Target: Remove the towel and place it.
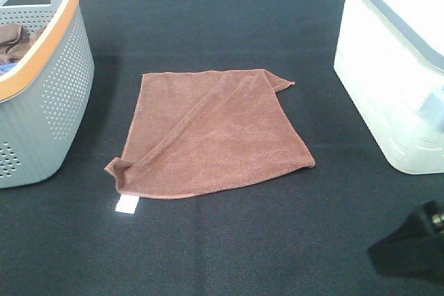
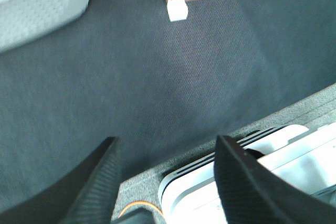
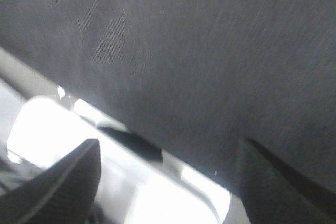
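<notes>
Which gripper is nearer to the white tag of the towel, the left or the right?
Probably left. The left gripper, open, has the white tag and towel edge ahead in its view. The right gripper, open, sees only black cloth and my own white base.

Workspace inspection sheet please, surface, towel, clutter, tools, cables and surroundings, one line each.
Surface: black cloth-covered table, flat.
Job's things: reddish-brown towel lies spread mid-table, one edge folded over, white tag at near corner.
Clutter: grey basket with orange rim on the left, brown cloth inside; white bin on the right.
Tools: left tool open, empty; right tool open, empty; both away from the towel.
Cables: orange cable by the robot's white base.
Surroundings: grey floor and the robot's white base beyond the table edge.
</notes>
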You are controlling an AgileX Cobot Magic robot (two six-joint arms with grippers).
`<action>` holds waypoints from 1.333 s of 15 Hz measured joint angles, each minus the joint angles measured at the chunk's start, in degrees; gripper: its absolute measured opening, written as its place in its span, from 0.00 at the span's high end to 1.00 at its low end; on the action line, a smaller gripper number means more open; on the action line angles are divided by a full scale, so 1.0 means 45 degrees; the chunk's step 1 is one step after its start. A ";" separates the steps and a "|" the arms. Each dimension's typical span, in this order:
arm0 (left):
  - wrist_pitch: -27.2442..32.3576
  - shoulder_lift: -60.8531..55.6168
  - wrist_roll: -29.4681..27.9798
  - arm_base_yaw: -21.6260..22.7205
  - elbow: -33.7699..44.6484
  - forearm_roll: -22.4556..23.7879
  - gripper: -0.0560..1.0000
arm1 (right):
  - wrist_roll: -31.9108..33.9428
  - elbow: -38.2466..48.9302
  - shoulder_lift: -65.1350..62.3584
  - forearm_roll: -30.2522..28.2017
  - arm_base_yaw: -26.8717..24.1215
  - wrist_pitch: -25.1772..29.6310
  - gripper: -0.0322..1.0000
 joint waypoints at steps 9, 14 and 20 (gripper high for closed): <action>0.0038 -0.6290 0.2534 0.0000 0.2114 0.1044 0.45 | 0.1426 -0.0318 -0.4469 -0.3400 0.0000 0.3005 0.31; -0.0535 -0.6430 0.3234 0.0000 0.2279 0.0955 0.45 | 0.1439 -0.0280 -0.6099 -0.4495 0.0000 0.2776 0.31; -0.2037 -0.6443 0.3349 0.0000 0.2865 0.0357 0.45 | 0.1439 -0.0267 -0.6315 -0.4405 0.0000 0.2776 0.31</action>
